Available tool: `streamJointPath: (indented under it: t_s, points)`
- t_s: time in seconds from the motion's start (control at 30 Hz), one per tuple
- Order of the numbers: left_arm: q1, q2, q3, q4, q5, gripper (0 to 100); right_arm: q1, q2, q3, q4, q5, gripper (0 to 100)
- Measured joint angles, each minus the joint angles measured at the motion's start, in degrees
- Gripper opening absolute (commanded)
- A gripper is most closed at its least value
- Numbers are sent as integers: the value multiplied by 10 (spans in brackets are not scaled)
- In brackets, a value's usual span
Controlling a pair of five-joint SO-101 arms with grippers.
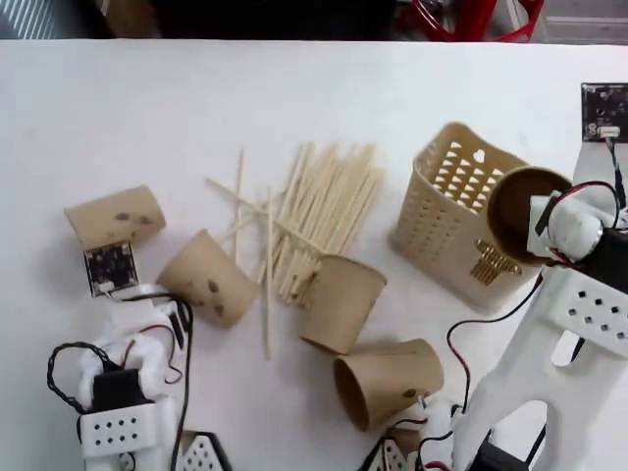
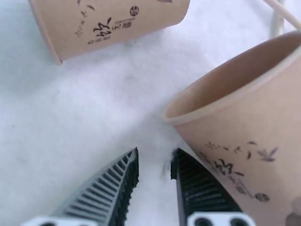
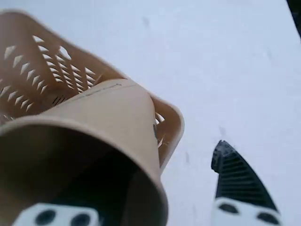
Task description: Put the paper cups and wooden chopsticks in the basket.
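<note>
Paper cup (image 1: 525, 211): high view, right of frame, raised over the basket (image 1: 442, 211) rim.
Loose cups (image 1: 341, 302), chopsticks (image 1: 314, 221): centre and left, on the table (image 1: 294, 98).
Left gripper (image 2: 155, 162): left wrist view, jaws slightly parted, empty, beside a lying cup (image 2: 244, 141).
Right gripper (image 3: 178, 155): right wrist view, parted; one finger (image 3: 237, 181) clear of the cup wall.
Risk: let go at the rim, the tilted cup may fall outside.
</note>
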Motion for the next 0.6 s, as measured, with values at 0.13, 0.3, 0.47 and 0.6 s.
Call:
streamJointPath:
  t_s: [0.13, 0.3, 0.47, 0.6]
  points:
    - [0, 0, 0, 0, 0, 129, 0, 21, 35, -39, 0, 255]
    - [4, 0, 0, 0, 0, 129, -24, 33, 35, -49, -1, 255]
    - [33, 0, 0, 0, 0, 129, -32, 33, 31, -62, -1, 255]
    - [-19, -6, 0, -28, -4, 128, -33, 33, 25, -87, -1, 255]
